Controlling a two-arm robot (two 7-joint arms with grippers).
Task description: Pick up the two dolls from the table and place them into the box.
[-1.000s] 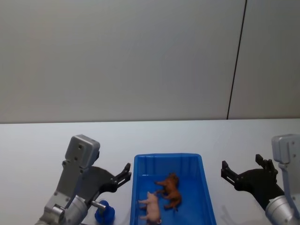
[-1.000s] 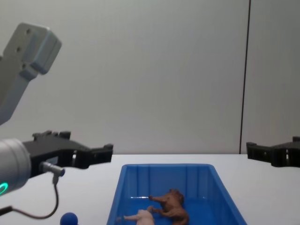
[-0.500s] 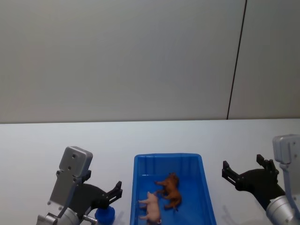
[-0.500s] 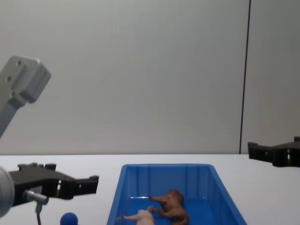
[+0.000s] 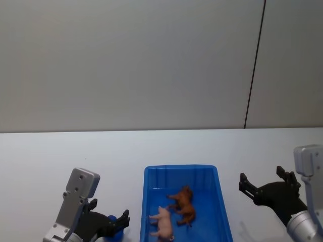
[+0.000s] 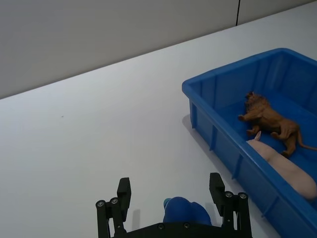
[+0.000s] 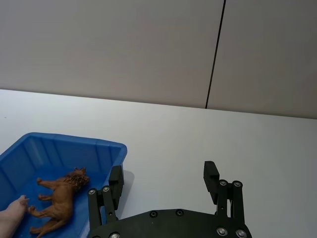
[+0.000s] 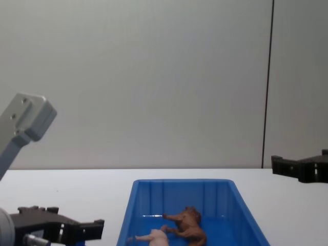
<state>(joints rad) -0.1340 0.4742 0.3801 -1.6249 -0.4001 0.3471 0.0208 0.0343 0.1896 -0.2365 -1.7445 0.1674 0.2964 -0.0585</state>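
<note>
**A:** Where are the two dolls sitting at this moment?

**B:** Both are lying inside the blue box [image 5: 181, 174], on its floor. The brown lion doll [image 5: 182, 203] is lying on its side toward the middle, and the pink doll [image 5: 163, 221] is lying just beside it, nearer the robot and slightly to its left. In the chest view the two look to be touching or nearly so; I cannot tell which.

**A:** And the box itself?

**B:** It is resting on the white desk [image 5: 50, 156], between the two arms.

**A:** What is the left pincer doing?

**B:** The left pincer [image 6: 172, 197] is hovering low over the desk just to the left of the box, its fingers spread apart and gripping nothing. A small blue object [image 6: 185, 212] is sitting on the desk right under it, between the fingers in the left wrist view; what it is, I cannot tell.

**A:** And the right one?

**B:** The right pincer [image 7: 164, 181] is hanging above bare desk to the right of the box, fingers likewise spread wide and carrying nothing. It is standing clear of the box wall.
</note>
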